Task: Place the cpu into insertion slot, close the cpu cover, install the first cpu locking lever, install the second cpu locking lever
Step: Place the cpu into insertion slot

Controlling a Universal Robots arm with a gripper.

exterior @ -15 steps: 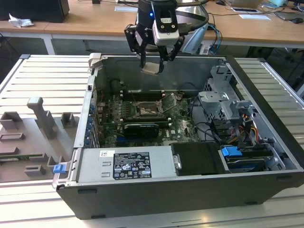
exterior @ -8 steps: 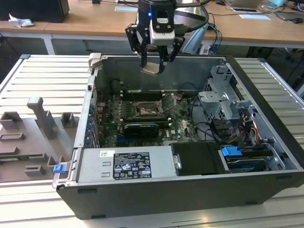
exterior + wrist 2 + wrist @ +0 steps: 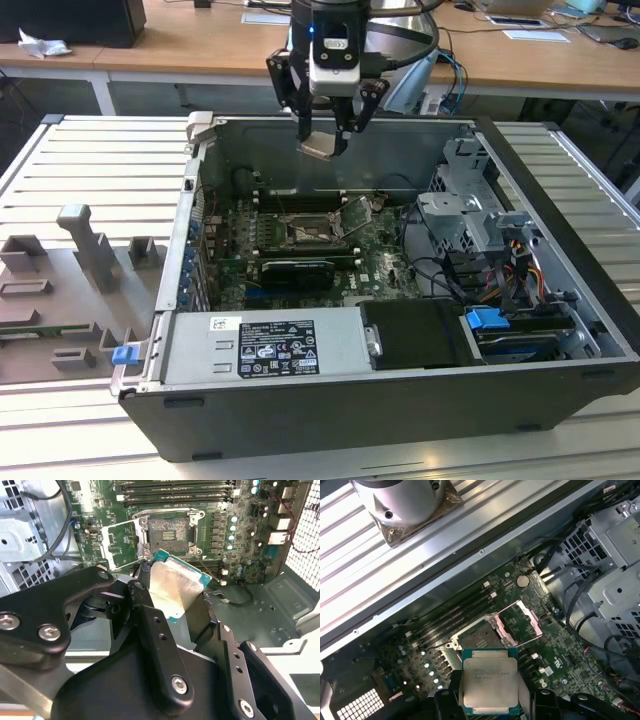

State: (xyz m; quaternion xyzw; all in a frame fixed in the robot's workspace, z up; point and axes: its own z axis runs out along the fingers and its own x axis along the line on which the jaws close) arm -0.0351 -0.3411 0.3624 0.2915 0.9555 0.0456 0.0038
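Observation:
My gripper [image 3: 322,142] hangs above the open computer case, shut on the cpu [image 3: 320,146], a flat silver-topped square chip. The cpu [image 3: 489,681] shows clearly in both wrist views, pinched by its edges between the black fingers [image 3: 150,630]. Well below it on the green board lies the insertion slot [image 3: 305,232], a dark square socket with a metal rim, bare inside [image 3: 168,530]. The cpu cover [image 3: 356,213] stands swung open beside the socket, its silver frame [image 3: 522,620] tilted up. Thin wire locking levers [image 3: 507,607] stand raised around the slot.
Long black memory slots [image 3: 300,195] run behind the socket, and a black card [image 3: 297,268] lies in front. A drive cage with cables [image 3: 470,220] fills the exterior view's right. The power supply [image 3: 265,345] sits at the case front. Grey fixtures [image 3: 85,250] stand on the slatted table.

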